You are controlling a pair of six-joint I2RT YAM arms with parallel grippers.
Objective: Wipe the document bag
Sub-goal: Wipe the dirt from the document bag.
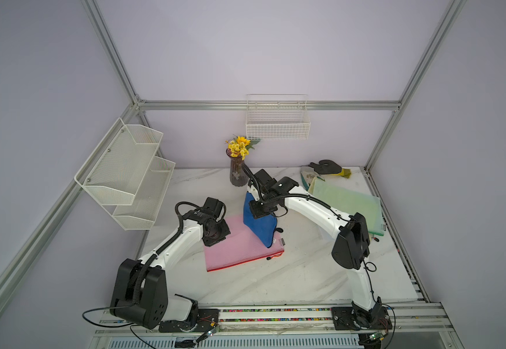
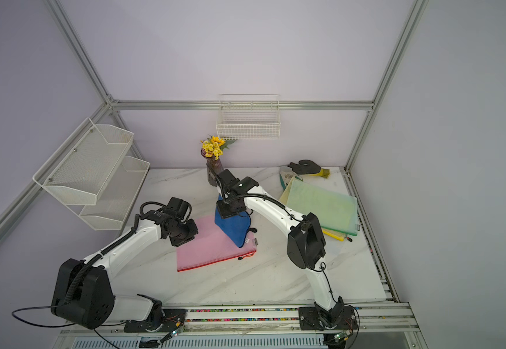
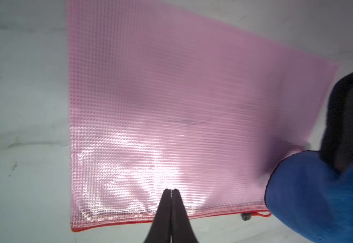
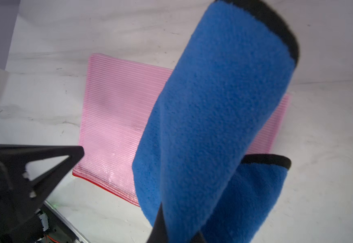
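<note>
pink document bag (image 3: 171, 84) lies flat below closed left pincer (image 3: 171, 190): wrist view.

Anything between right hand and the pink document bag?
The blue cloth: pinched in the shut right hand, it hangs down over the pink document bag. Shows in both top views and the right wrist view.

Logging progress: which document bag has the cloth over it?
The pink document bag, beneath the hanging blue cloth; the green bag lies off to the side.
</note>
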